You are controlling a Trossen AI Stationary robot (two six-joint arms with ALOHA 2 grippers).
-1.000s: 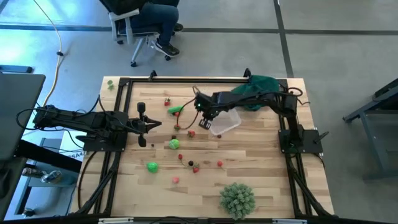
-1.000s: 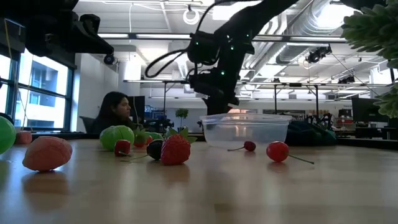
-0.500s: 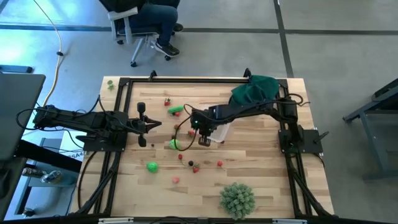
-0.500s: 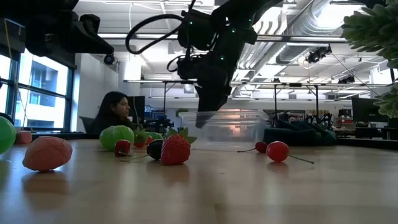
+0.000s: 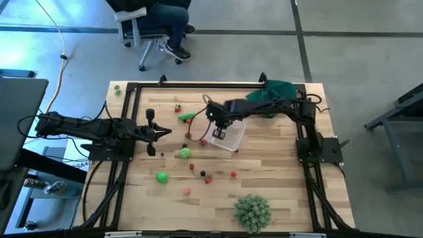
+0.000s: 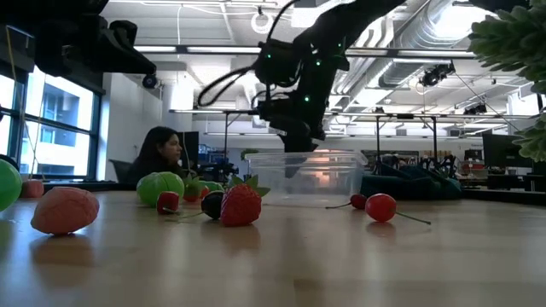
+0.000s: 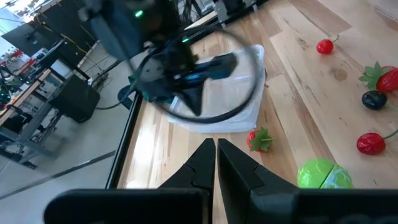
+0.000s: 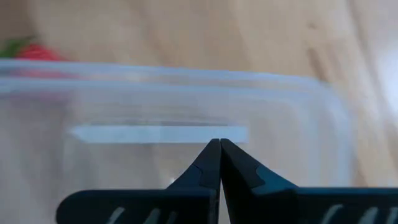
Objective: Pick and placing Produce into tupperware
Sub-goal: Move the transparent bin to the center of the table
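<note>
Comparing with a moment ago, the tupperware (image 5: 231, 137) now sits farther toward the middle of the table (image 5: 277, 192), closer to the scattered produce (image 5: 205, 173). My right gripper (image 5: 218, 130) has swung back up to its near edge after dipping out toward the green pieces. Its fingers are pressed fully together, tip to tip, with nothing between them that I can see. In my right wrist view the clear wall fills the space just ahead of the tips (whether they actually touch the plastic I cannot tell).

I judge this as setup, not picking: the container has been brought nearer to the fruit, so each carry should be shorter. Nothing has been loaded yet.

Inside the tupperware I see no produce at all; the reddish tint in the low view looks like something seen through the walls. A strawberry (image 7: 260, 139) lies just beside the container's corner, a round green piece (image 7: 323, 174) near that, and cherries and a dark berry are spread beyond.

My left gripper (image 5: 160, 132) waits well apart on the left side, fingers closed and empty.
</note>
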